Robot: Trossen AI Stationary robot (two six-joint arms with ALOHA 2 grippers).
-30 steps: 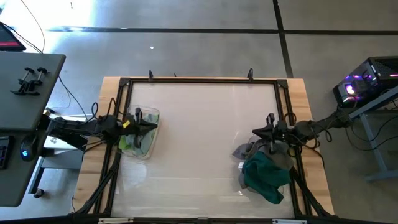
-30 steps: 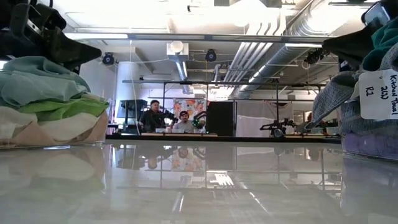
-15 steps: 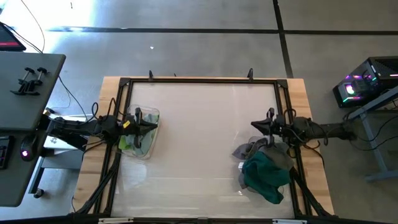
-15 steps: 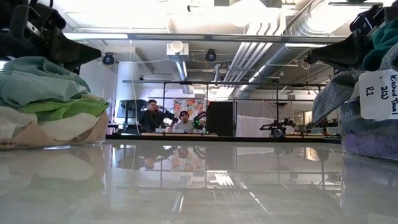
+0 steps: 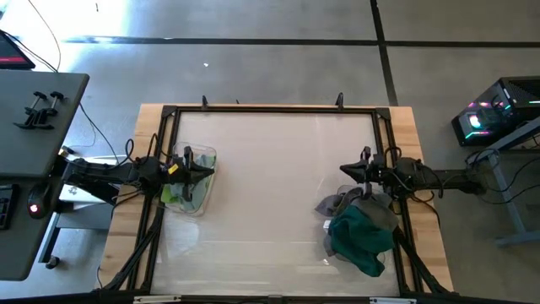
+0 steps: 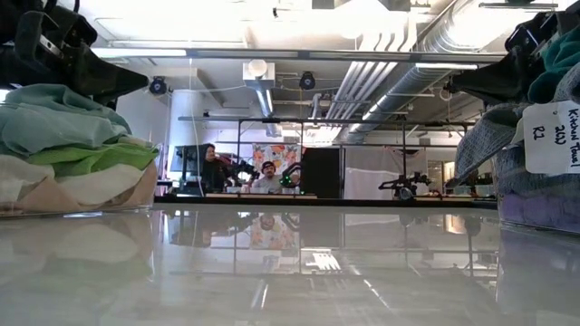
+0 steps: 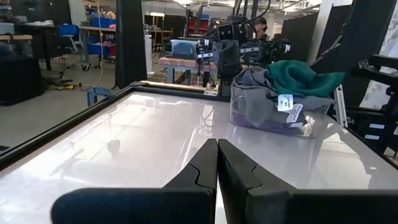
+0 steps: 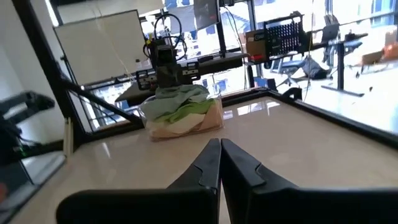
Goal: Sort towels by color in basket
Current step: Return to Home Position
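Looks done: towels (image 5: 363, 236) sit in bins (image 7: 267, 124) at table's (image 5: 270, 169) ends. Left gripper (image 5: 211, 169) and right gripper (image 5: 343, 173) both clenched, empty.

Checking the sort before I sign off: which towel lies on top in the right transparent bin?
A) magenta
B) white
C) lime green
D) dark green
D: the dark green towel lies over a grey towel in the right bin; the right gripper hangs by that bin, the left gripper over the left bin.
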